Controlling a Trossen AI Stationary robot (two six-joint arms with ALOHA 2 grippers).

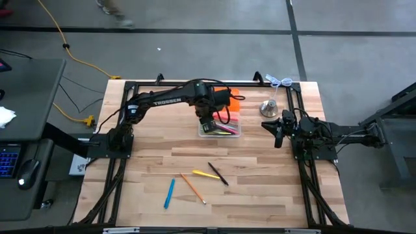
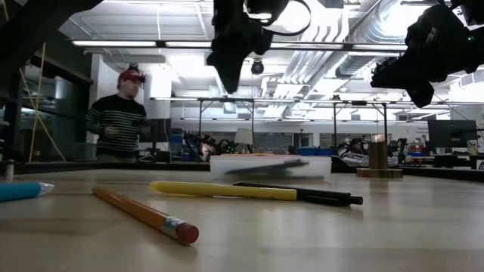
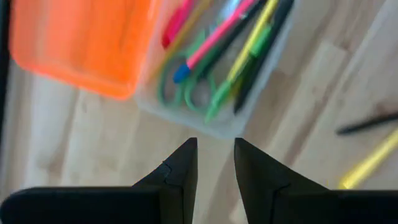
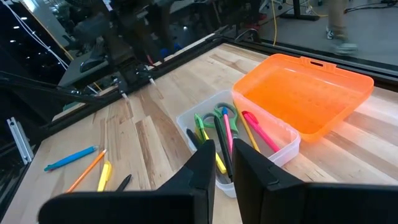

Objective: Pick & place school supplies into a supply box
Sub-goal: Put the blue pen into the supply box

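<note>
- Left gripper (image 1: 208,123), on the dark arm lettered "TROSSEN" in white, hangs above the near left corner of the clear rectangular plastic supply box (image 1: 220,131); its two dark fingers (image 3: 180,171) stand a narrow gap apart with nothing between them.
- Blue pen (image 1: 169,193) lies farthest left of the loose supplies on the front part of the wooden desk (image 1: 260,188), with bare wood around it on every side.
- Orange pencil with a pink eraser (image 1: 193,188) lies just beside the blue pen, slanting toward the desk's front edge.
- Yellow pen (image 1: 205,174) and black pen (image 1: 218,174) lie together a little farther back, touching or crossing; open desk separates them from the box.
- Inside the supply box (image 4: 283,146) lie green-handled scissors (image 3: 186,93), a pink pen with a blue tip (image 3: 211,43), yellow-green pens and a black one, all flat along the box's length.
- Bright orange rectangular plastic lid (image 4: 305,99) rests against the box's far side, hollow side up.
- Small silver bell-shaped metal object (image 1: 269,108) stands upright right of the lid, near the desk's back edge.
- Right gripper (image 1: 279,133) waits over the desk's right side, well apart from the box, fingers (image 4: 199,171) nearly together and empty.
</note>
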